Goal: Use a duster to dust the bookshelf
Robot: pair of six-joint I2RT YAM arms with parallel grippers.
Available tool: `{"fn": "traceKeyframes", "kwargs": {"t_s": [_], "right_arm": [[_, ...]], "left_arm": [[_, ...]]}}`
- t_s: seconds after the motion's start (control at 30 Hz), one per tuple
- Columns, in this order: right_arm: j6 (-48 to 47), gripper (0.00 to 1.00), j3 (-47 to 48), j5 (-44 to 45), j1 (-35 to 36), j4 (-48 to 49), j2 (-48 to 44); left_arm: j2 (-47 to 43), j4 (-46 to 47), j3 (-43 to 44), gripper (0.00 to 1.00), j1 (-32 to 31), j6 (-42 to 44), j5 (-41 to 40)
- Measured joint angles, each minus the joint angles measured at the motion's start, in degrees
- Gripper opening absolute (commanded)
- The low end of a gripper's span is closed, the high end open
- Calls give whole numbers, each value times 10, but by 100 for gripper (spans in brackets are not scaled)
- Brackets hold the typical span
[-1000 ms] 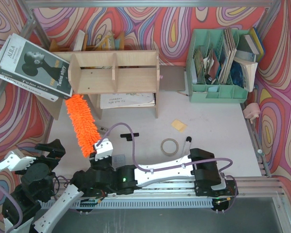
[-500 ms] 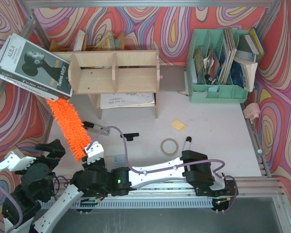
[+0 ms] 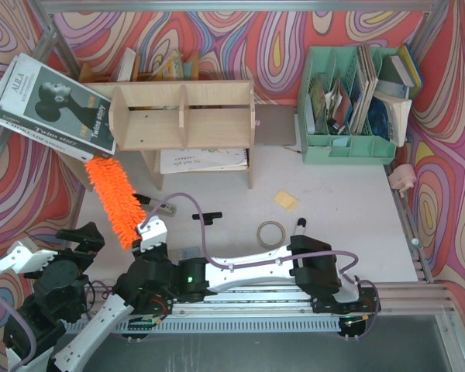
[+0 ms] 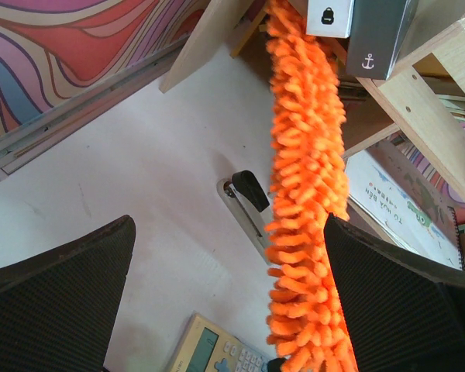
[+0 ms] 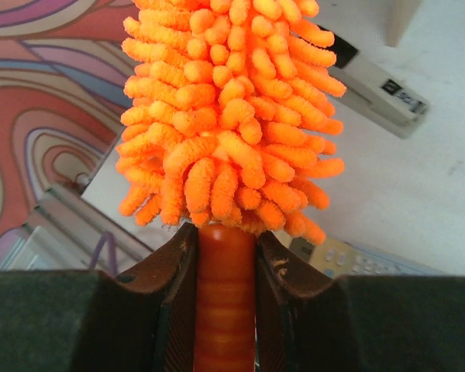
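The right gripper [image 5: 225,256] clamps the handle of the duster [image 3: 116,200], so the fluffy head slants up toward the left end of the bookshelf [image 3: 182,116]; the left gripper [image 4: 229,306] hangs wide open, holding nothing

Over the last second my right gripper [image 3: 145,235] has slid left across the lower left of the frame, then crept up a little. My duster [image 3: 116,198] swung with it; its fluffy tip left the lower left corner of the bookshelf [image 3: 184,116], went far out to the left, and has now come partway back, lying just under the corner of the big book [image 3: 50,108]. The stapler [image 3: 156,204], barely seen at first, now shows plainly just right of the fluff.
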Motion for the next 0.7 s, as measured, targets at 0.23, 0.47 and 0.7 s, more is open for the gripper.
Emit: {"fn": "traceKeyframes", "kwargs": {"t_s": [0.23,0.47,0.7], "right_arm": [[-60,0,49,-52,0,35,41],[-48,0,51,-61,-3,18,57],[-17,0,42,-95,-9,-10,57]], "left_arm": [[0,0,0,98,0,0,0],[0,0,0,98,0,0,0],[0,0,0,98,0,0,-1]]}}
